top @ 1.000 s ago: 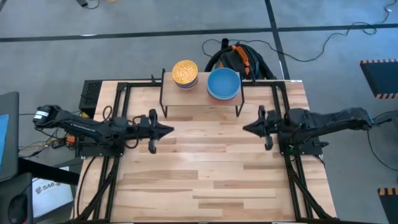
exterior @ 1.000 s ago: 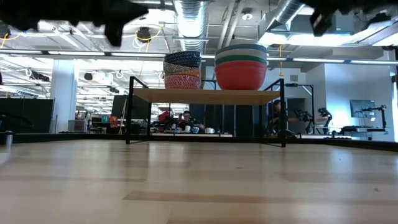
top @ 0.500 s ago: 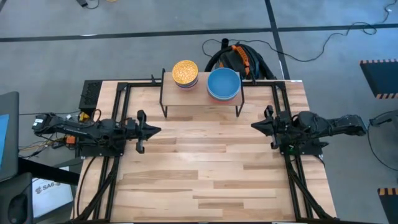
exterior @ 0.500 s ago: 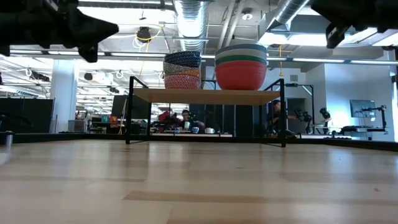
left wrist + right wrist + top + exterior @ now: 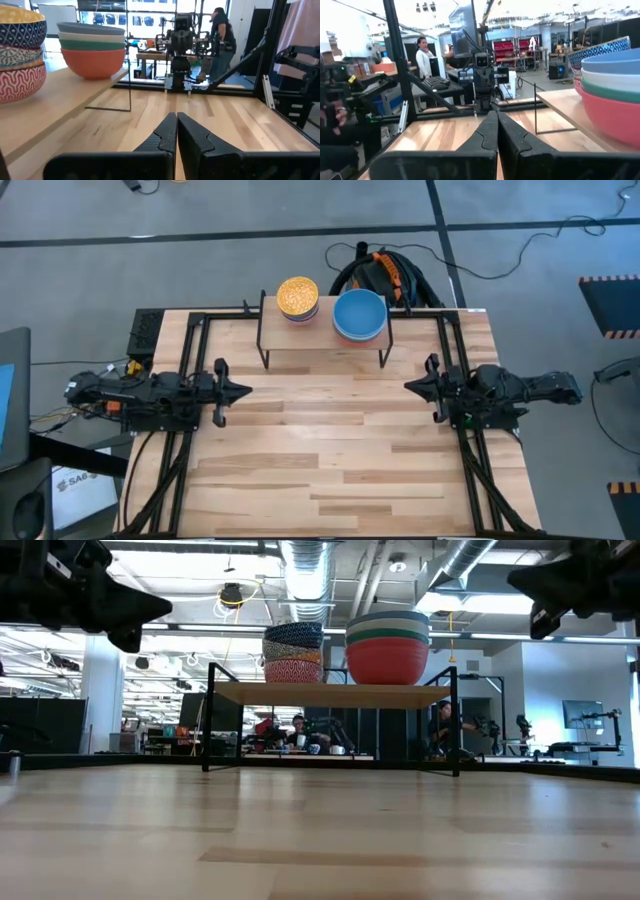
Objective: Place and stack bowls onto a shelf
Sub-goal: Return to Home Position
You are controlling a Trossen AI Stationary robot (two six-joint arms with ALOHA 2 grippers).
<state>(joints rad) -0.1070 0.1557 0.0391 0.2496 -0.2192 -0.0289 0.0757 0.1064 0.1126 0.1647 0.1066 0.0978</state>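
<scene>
Eight bowls (image 5: 388,650) sit on the shelf (image 5: 320,340) at the far middle of the desk (image 5: 330,440), in two stacks that nearly touch. The small stack (image 5: 297,297), patterned and yellow inside on top, is on the left. The large stack (image 5: 359,314), red at the base and blue on top, is on the right. Both look upright and settled, so the stacking seems done and what remains is parking the arms. The left hand (image 5: 246,390) is raised at the left side of the desk, pointing inward, with its fingers pressed together and holding nothing. The right hand (image 5: 408,385) mirrors it on the right side, also pressed together and empty. Both are well apart from the shelf and its thin black legs. To finish well, each arm should probably draw straight back along its own side, staying clear of the shelf so the stacks are not jolted. Nothing lies on the open desk between the hands. Black frame rails (image 5: 190,370) run along both sides under the arms. A dark bag (image 5: 385,272) with orange trim and cables rests on the floor behind the shelf. A person (image 5: 424,57) stands in the room beyond, away from the desk.
</scene>
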